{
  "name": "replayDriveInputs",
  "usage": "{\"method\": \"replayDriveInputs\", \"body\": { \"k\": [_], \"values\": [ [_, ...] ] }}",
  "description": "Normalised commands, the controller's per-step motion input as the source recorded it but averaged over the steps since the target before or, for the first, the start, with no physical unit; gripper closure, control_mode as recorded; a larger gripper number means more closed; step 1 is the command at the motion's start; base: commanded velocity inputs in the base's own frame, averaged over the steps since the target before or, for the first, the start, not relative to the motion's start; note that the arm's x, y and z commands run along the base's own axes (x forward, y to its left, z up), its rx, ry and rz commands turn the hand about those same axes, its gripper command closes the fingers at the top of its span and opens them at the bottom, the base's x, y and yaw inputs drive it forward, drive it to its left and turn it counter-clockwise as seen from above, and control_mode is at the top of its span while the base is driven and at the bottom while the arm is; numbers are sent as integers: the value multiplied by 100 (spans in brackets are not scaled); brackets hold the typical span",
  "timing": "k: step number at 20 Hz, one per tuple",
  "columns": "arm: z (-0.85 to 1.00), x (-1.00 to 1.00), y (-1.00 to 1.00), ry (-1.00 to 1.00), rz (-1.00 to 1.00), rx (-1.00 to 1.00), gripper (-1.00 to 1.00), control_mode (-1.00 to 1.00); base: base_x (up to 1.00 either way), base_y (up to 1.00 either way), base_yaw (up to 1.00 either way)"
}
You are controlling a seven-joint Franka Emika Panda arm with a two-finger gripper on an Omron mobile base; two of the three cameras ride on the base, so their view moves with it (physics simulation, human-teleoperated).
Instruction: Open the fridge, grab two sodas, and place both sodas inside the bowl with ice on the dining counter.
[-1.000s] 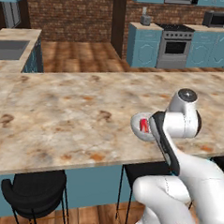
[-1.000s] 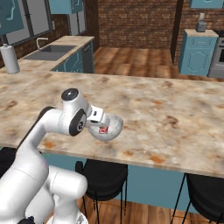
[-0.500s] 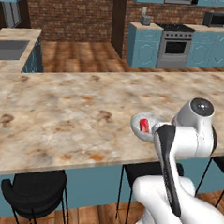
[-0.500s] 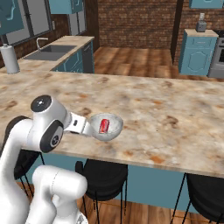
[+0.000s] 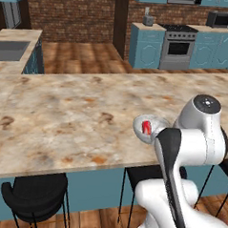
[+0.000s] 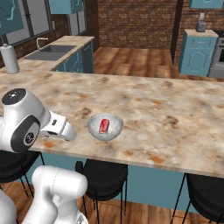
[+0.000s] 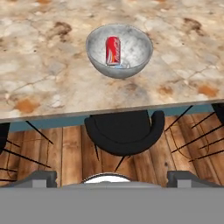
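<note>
So the white arm's hand (image 7: pixel 112 177) is hanging out past the near edge of the bench, two dark finger tips (image 7: pixel 39 178) spread as wide as they go with nothing between them, looking down at the wooden plank floor (image 7: pixel 72 148) and a black round-seated stool (image 7: pixel 124 131) tucked under the overhang. Just beyond that is the long beige marbled stone bench with rusty-brown blotches (image 5: pixel 63 117), sitting on a teal base. Close to its near edge sits the small round pale grey glassy bowl (image 6: pixel 105 127), at about 12 o'clock in the hand view, and lying on its side in it is the short red soda can with a pale top (image 7: pixel 113 50), tilted against the inside wall of the bowl. The bowl is well apart from the hand. Further back, at about 10 o'clock in the right base view, there's a second stone top with a sink (image 6: pixel 48 53) and a white paper towel roll (image 6: pixel 9 59) standing upright. Way at the back, at about 1 o'clock in the left base view, a steel oven range (image 5: pixel 177 47) sits between teal cabinets (image 5: pixel 145 47) in front of a brick wall (image 5: pixel 69 13).
</note>
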Motion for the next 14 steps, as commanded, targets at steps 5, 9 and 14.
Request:
{"method": "replayDriveInputs", "body": {
  "k": [5, 9, 14],
  "values": [
    [0, -6, 0, -2, -3, 0, -100, 100, -7, -6, -4],
    [0, 0, 0, 0, 0, 0, -100, 100, -21, -67, -31],
    [0, 0, 0, 0, 0, 0, -100, 100, 0, -95, -34]
  ]
}}
